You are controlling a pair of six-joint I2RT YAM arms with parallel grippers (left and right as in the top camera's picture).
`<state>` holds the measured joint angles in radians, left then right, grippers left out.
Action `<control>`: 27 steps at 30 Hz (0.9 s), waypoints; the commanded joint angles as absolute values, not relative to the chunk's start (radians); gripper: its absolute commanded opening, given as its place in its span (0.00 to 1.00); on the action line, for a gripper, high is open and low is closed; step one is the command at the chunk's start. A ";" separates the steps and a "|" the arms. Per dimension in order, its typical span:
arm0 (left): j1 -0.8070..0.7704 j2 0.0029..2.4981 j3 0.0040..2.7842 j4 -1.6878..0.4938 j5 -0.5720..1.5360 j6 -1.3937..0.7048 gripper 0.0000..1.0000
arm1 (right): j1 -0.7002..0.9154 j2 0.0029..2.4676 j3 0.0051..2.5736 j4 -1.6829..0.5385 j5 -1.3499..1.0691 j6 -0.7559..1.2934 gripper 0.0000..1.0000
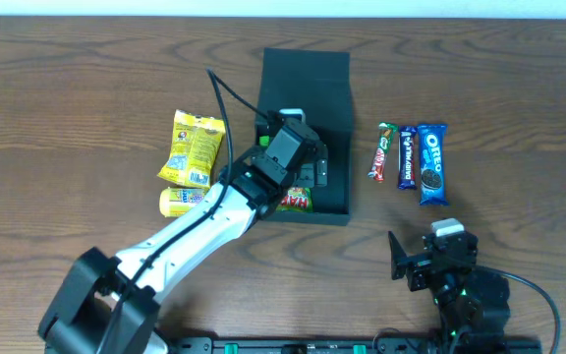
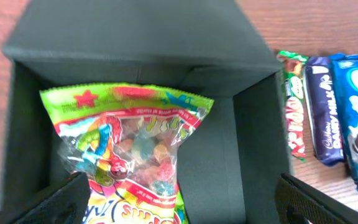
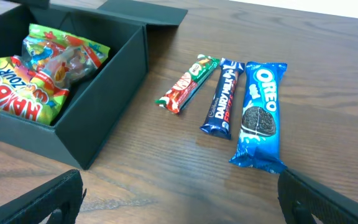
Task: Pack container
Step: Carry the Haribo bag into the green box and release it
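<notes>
Container [image 1: 306, 77], lid open, sat on the tabletop [image 1: 86, 79] holding one gummy bag [image 2: 126, 143]. Your left hand [image 1: 310, 167] hung above it, fingers spread. Your right hand [image 3: 182, 202], likewise spread, hung right of it near three snack bars [image 1: 407, 157].

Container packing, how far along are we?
Partly done. One gummy bag lies inside the container. The left gripper hovers open over it, holding nothing. Not yet packed: two yellow packets beside it, plus the KitKat, Dairy Milk and Oreo. The right gripper sits open.

Left arm [image 1: 197, 229] covers container [image 1: 308, 77] inside (overhead, mostly).
</notes>
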<state>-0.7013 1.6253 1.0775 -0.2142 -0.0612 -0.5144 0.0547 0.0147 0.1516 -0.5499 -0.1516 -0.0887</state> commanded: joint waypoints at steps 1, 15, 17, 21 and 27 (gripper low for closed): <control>-0.698 1.594 1.096 -0.228 -0.093 -0.393 0.95 | 0.062 0.009 0.149 -0.491 -0.164 -0.086 0.99; -0.694 1.589 1.096 -0.348 -0.093 -0.336 0.95 | 0.061 0.020 0.150 -0.169 -0.393 0.395 0.99; -0.694 1.589 1.096 -0.352 -0.092 -0.336 0.96 | 0.056 0.062 0.159 -0.159 -0.311 0.340 0.99; -0.694 1.589 1.096 -0.350 -0.093 -0.336 0.95 | 0.027 0.256 0.258 -0.195 -0.175 0.271 0.99; -0.693 1.589 1.096 -0.350 -0.093 -0.336 0.95 | -0.045 0.712 0.545 -0.342 -0.041 0.096 0.99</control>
<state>-0.7002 1.6028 1.0779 -0.3466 -0.0792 -0.3576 -0.0090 0.5438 0.4213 -0.3012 -0.1555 0.2138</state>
